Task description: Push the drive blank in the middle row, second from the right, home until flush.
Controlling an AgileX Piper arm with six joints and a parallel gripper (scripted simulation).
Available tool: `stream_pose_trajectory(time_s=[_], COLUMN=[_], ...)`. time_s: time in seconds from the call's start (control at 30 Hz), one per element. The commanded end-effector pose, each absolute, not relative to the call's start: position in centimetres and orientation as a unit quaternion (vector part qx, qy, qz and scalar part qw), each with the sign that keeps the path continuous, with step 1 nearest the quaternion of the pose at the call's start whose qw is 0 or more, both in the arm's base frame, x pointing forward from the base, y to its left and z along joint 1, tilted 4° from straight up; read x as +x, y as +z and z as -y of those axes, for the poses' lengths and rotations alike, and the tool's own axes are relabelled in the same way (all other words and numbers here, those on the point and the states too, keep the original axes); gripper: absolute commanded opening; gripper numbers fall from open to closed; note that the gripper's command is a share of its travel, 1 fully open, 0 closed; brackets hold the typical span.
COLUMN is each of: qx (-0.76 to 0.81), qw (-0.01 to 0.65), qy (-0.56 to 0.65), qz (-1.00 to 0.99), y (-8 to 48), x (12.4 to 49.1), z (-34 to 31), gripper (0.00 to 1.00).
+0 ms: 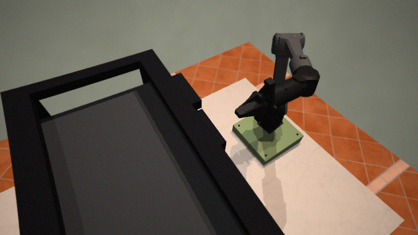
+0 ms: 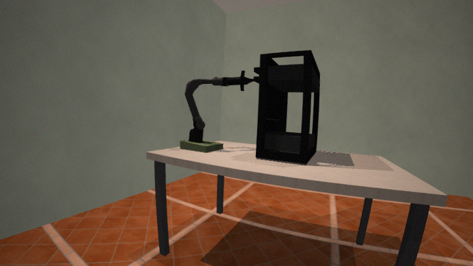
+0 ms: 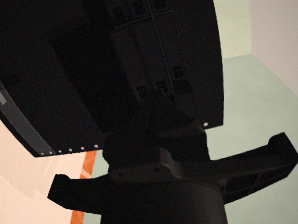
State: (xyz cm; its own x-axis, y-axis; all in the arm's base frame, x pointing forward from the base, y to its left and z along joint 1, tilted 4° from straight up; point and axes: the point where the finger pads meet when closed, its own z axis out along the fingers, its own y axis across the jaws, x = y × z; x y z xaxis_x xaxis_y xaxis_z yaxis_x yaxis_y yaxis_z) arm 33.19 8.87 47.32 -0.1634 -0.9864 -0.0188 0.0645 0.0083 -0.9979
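- The arm (image 1: 288, 63) is matte black to dark grey, built of rounded, blocky links; the link farthest from the tool is a lighter grey.
- A bulbous round joint housing (image 1: 306, 77) sits behind the tool.
- The tool (image 1: 239, 111) is black and wedge-shaped, tapering to a point.
- The base plate (image 1: 292, 139) is square, olive green, with small dark screws at its corners.
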Motion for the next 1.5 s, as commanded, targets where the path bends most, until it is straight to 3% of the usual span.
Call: stream_pose_trajectory(time_s=[0.0,0.23,0.6,1.47], qx=[-0.436,-0.436,-0.436,-0.436], qw=[0.476,0.476,0.476,0.476], qy=[-0.552,-0.552,-0.552,-0.552], qz=[-0.527,-0.527,-0.527,-0.527], y=[47.4,47.5,47.9,48.0], x=[33.2,33.5,39.6,40.7], z=[-9.5,-9.6,-8.6,-8.4], gripper=[0.0,0.0,0.0,0.0])
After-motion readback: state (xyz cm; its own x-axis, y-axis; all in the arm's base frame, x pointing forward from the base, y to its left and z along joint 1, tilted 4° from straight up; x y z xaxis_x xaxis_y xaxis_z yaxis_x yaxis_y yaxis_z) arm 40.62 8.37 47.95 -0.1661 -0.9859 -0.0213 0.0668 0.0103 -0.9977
